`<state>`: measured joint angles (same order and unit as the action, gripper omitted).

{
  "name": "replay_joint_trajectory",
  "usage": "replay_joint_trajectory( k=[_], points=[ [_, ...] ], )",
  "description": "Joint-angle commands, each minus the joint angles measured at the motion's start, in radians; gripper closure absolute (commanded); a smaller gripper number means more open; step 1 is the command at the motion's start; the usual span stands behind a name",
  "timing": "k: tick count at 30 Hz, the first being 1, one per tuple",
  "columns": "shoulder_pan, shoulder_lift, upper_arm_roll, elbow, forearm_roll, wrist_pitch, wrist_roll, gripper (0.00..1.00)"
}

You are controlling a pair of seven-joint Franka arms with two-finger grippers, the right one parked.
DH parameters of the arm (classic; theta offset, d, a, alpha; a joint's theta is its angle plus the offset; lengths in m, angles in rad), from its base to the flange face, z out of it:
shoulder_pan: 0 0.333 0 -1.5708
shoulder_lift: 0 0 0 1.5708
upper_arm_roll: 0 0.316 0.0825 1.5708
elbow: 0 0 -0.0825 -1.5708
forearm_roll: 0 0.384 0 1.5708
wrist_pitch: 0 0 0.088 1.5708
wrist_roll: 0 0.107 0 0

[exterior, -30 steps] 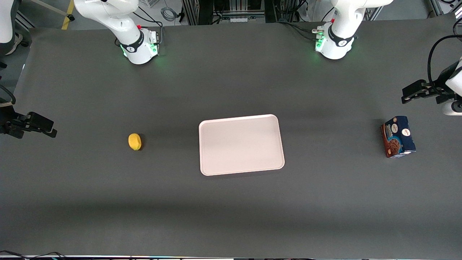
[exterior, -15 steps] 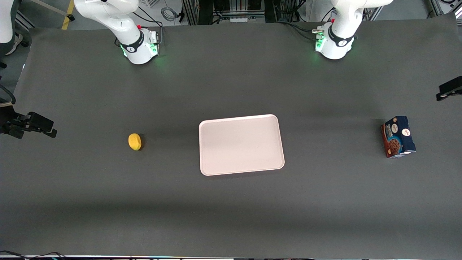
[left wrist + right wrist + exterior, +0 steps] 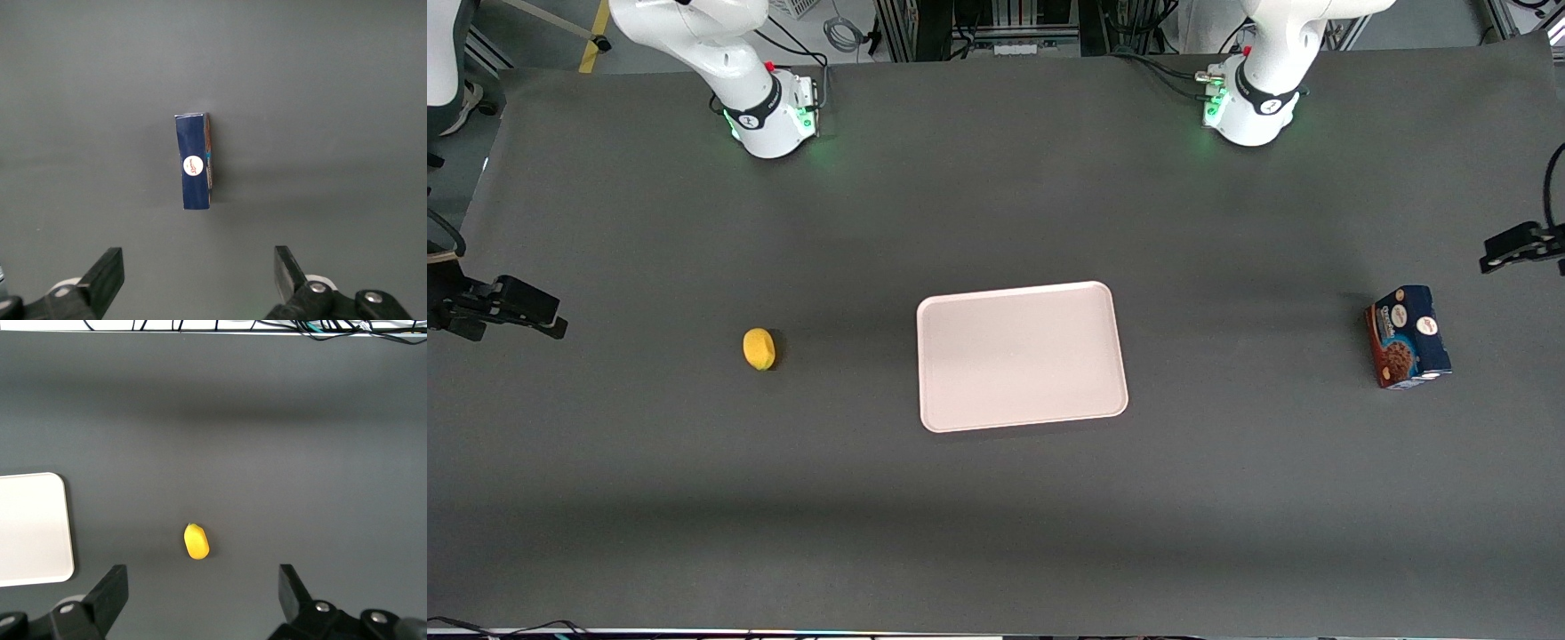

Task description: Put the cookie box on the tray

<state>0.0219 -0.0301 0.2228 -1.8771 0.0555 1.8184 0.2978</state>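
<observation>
Front view: the box (image 3: 1408, 336) stands on the surface toward the working arm's end, well apart from the tray (image 3: 1021, 356). Left wrist view: the tool (image 3: 197, 277) hangs open above the box (image 3: 194, 171), so this looks like the approach; next it must descend and grip.

Gripper (image 3: 197, 277) above cookie box (image 3: 1408, 336) (untouched)

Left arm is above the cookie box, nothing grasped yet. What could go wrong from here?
1. The cookie box stands on a narrow face, so an off-centre touch by the open gripper may tip it.
2. The tray is far off toward the table's middle: a weak grip could drop the box on the way.
</observation>
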Motion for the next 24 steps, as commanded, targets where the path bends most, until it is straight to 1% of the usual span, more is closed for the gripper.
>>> replay_joint_trajectory(
  k=[1, 4, 11, 16, 24],
  points=[
    [-0.013, -0.111, 0.004, -0.249, 0.035, 0.203, 0.009, 0.0],
    [-0.013, -0.125, 0.004, -0.339, 0.04, 0.32, 0.009, 0.0],
    [-0.013, -0.114, 0.006, -0.453, 0.043, 0.488, 0.014, 0.0],
    [-0.011, -0.105, 0.02, -0.554, 0.055, 0.653, 0.069, 0.0],
    [-0.011, -0.013, 0.066, -0.559, 0.053, 0.769, 0.21, 0.0]
  ],
)
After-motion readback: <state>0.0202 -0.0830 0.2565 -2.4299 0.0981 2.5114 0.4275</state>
